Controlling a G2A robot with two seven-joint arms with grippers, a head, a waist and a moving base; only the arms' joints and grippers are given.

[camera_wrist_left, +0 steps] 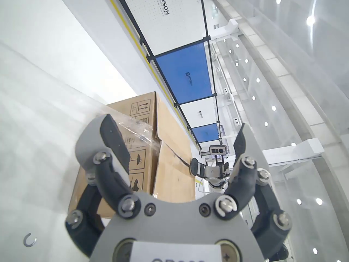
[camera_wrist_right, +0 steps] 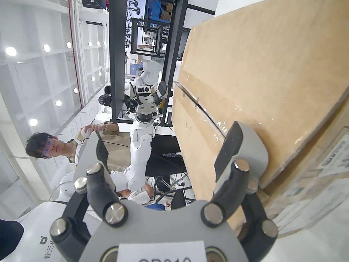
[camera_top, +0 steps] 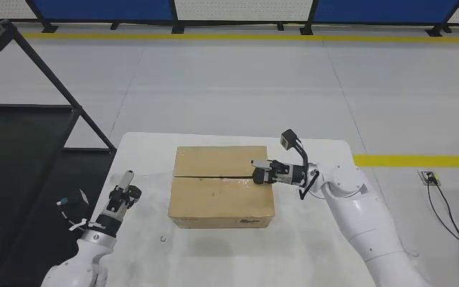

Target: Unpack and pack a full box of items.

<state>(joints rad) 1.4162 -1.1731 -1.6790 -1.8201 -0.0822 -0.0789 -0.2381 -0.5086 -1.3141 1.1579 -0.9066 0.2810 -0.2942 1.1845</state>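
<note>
Right pincer (camera_top: 256, 172) is hovering spread at the closed box's (camera_top: 215, 197) top seam; left pincer (camera_top: 130, 184) (also spread) is hanging beside it.

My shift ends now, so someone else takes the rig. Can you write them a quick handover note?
Left pincer: open, over the table left of the box, apart from it.
Right pincer: open, at the right end of the box's top seam.
Box: mid-table, flaps closed.
Done: nothing unpacked yet.
Left: open the flaps, unpack, repack.
</note>
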